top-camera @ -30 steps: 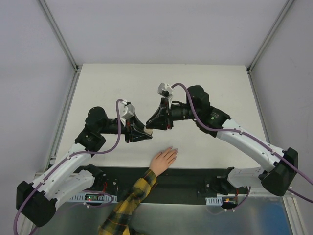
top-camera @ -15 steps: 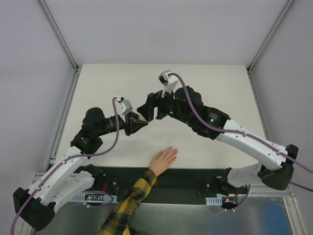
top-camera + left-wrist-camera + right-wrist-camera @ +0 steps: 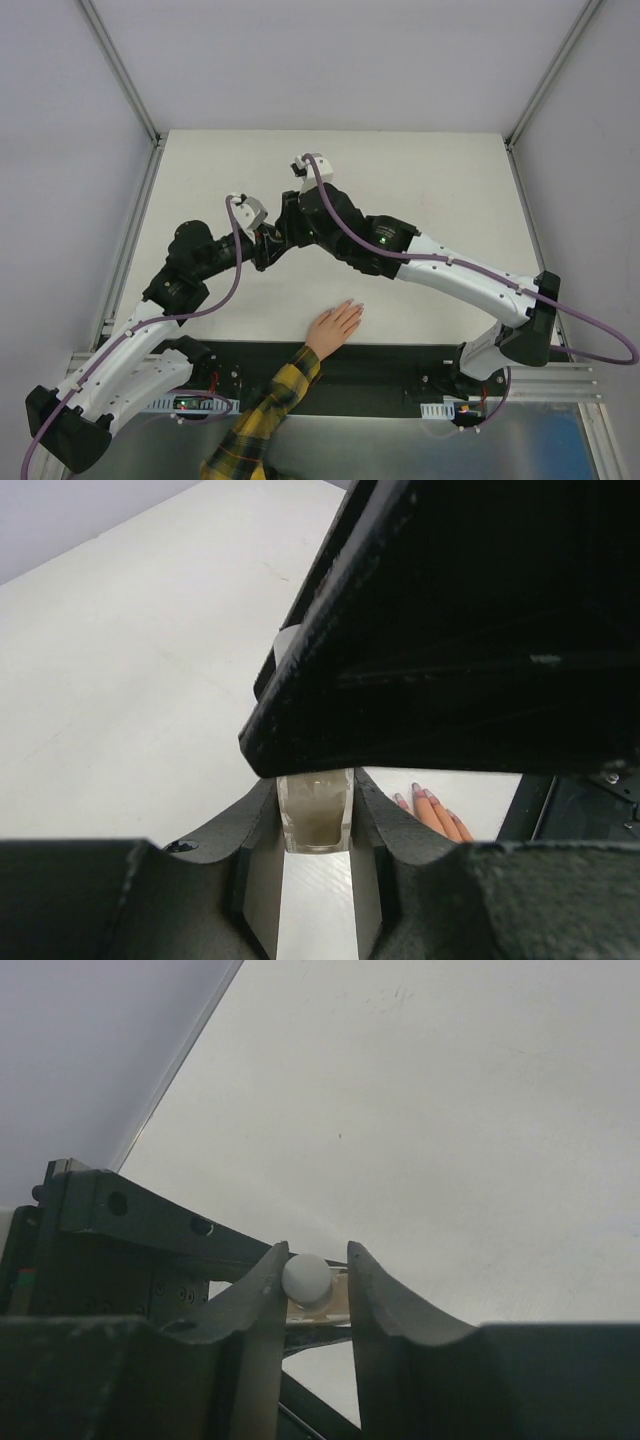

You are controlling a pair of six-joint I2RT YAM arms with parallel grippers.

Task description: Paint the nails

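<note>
Beige bottle (image 3: 315,815) sits clamped in the left gripper (image 3: 268,248) at frame centre, right gripper (image 3: 315,1260) fingers bracketing its white cap (image 3: 306,1277), grip unclear; the nails (image 3: 353,305) lie lower right of both, pointing upper right.

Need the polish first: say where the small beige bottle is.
Left wrist view: the bottle sits clamped in the left gripper, left of table centre, with the right gripper around its white cap.

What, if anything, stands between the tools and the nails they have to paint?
Nothing visible. The left tool holds the bottle, the right tool flanks its white cap, both beyond the hand; nothing lies on the table between them and the nails.
</note>
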